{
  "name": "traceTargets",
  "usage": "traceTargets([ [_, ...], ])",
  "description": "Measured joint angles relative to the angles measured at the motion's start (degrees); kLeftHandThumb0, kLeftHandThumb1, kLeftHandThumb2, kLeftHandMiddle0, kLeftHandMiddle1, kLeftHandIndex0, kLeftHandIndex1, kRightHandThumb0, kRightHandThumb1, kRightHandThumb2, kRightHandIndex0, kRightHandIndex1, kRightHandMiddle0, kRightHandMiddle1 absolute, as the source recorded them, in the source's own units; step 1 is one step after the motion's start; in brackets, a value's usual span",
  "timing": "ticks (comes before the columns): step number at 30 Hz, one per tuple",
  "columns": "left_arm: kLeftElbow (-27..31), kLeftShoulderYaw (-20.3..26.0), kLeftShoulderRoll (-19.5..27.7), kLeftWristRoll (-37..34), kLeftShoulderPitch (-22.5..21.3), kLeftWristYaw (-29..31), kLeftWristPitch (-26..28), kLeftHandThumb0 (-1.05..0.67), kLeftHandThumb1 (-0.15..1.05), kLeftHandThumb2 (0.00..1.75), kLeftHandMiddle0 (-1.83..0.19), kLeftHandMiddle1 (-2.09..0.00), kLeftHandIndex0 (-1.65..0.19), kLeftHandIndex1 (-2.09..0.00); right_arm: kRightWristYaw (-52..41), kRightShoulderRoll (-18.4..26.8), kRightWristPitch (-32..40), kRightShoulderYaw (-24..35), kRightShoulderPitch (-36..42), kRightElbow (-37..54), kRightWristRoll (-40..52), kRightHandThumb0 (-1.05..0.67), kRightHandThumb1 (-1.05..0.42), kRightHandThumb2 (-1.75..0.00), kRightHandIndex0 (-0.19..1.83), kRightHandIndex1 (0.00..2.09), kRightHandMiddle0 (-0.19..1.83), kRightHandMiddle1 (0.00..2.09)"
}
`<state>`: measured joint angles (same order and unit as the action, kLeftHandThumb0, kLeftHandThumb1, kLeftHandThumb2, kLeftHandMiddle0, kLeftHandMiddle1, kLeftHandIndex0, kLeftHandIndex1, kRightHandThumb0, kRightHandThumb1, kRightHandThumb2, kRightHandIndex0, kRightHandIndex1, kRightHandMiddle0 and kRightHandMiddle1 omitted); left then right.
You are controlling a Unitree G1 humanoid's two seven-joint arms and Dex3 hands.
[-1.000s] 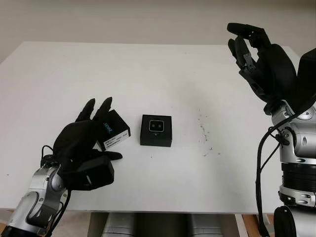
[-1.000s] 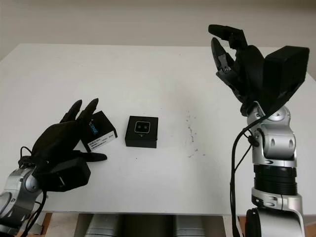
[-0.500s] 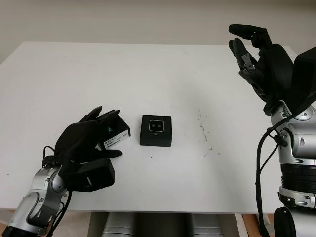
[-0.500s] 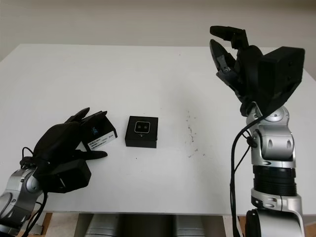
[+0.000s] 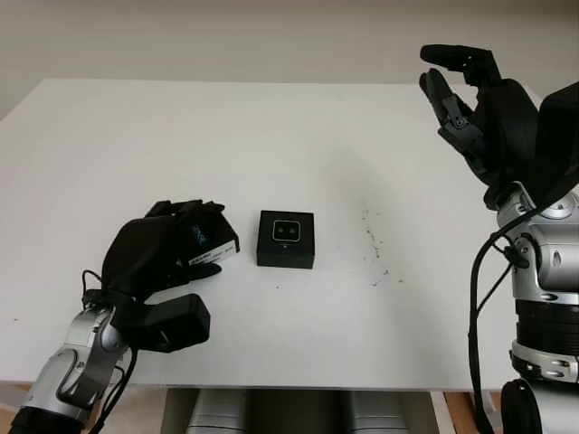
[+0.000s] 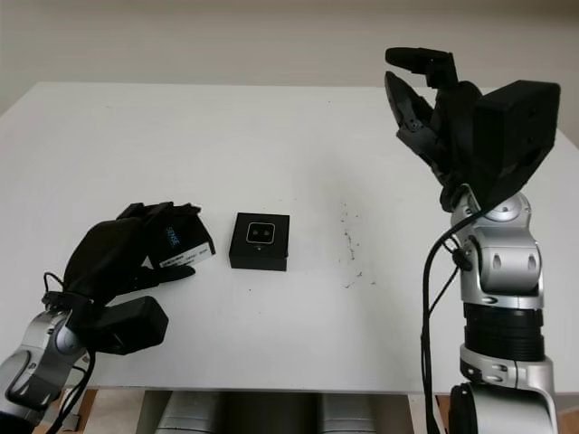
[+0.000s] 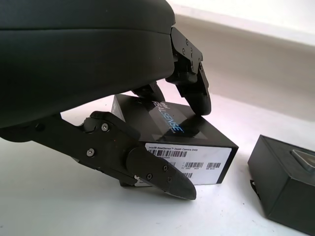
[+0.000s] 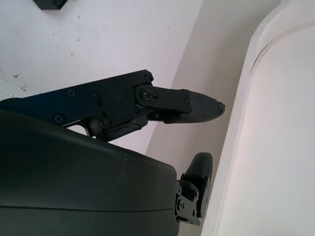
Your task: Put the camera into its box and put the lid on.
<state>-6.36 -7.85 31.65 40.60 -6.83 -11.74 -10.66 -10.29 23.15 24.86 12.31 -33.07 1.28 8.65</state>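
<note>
Lid [image 5: 210,242] grasped in my left hand [image 5: 154,256], at nine o'clock of the box [image 5: 286,239] holding the camera [image 5: 286,231].
Right hand [image 5: 475,99] open, raised at two o'clock; my shallow pinch risks the lid slipping.

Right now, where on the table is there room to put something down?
Lots of room. The far table beyond the lid and the box is bare. So is the stretch from the box toward the raised right hand, apart from small specks. It is crowded near the left hand, closed on the lid beside the box.
</note>
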Motion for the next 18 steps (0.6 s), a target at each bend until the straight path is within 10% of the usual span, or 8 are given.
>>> traceTargets([
  [5, -1.98, 0.07, 0.03, -0.12, -0.26, -2.11, -2.92, -0.12, 0.99, 0.05, -0.26, -1.65, -0.27, -1.43, -5.71, 0.5, 0.6, -0.09, 0.17, -0.01, 3.02, -0.71, -1.05, -0.65, -0.18, 0.0, -0.19, 0.05],
  [18, 5.5, 6.6, -0.72, -19.14, -1.1, 11.25, -0.73, -0.07, 0.98, 0.06, -0.37, -1.48, -0.29, -1.37, -7.58, 0.62, 1.47, -0.11, 1.51, 0.04, 4.58, -0.71, -1.05, -0.68, -0.19, 0.0, -0.19, 0.0],
])
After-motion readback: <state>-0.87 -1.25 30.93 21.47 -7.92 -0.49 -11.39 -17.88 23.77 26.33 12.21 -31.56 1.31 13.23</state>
